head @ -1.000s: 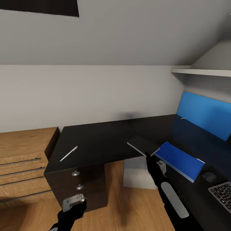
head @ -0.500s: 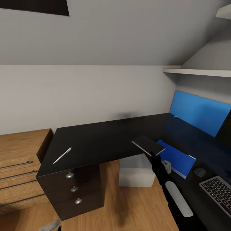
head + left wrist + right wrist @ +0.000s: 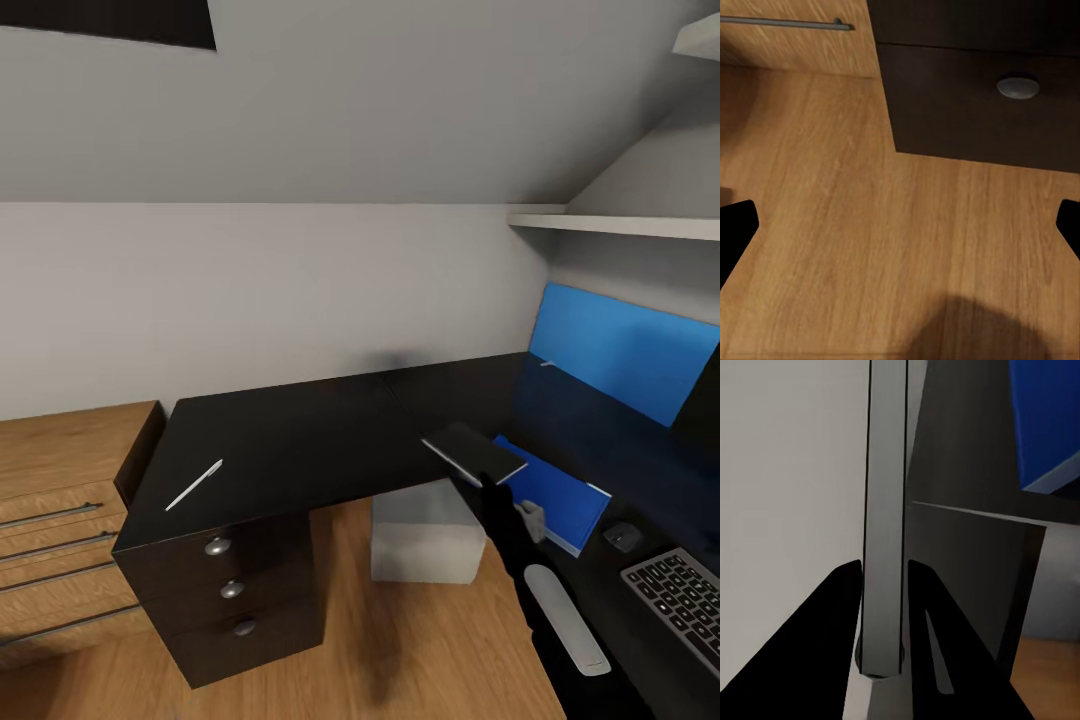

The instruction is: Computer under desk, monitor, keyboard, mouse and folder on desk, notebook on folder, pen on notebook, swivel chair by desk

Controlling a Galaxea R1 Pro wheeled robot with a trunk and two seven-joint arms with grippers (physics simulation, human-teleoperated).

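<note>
Right jaws point(image 3: 883, 585) pinch the thin, stiff, light notebook point(image 3: 474, 453) by its edge, centre-right, near the folder point(image 3: 556, 495); left jaws point(image 3: 900, 225) gape empty.

The left wrist camera looked down on a wooden floor point(image 3: 870, 247) of warm, light-brown planks. The two black fingertips point(image 3: 735, 229) of the left pincer point(image 3: 900, 232) stood at opposite borders of the picture, spread wide apart with nothing but bare floor between them. Beyond them rose the counter's black drawer block point(image 3: 975, 97), its lower edge meeting the floor, with one round silver knob point(image 3: 1018, 87) on a drawer front. Just beside that block stood a light-wood drawer chest point(image 3: 795, 41) carrying a long thin metal bar handle point(image 3: 784, 24). A soft dark shadow point(image 3: 975, 330) lay on the floor near the camera.
</note>
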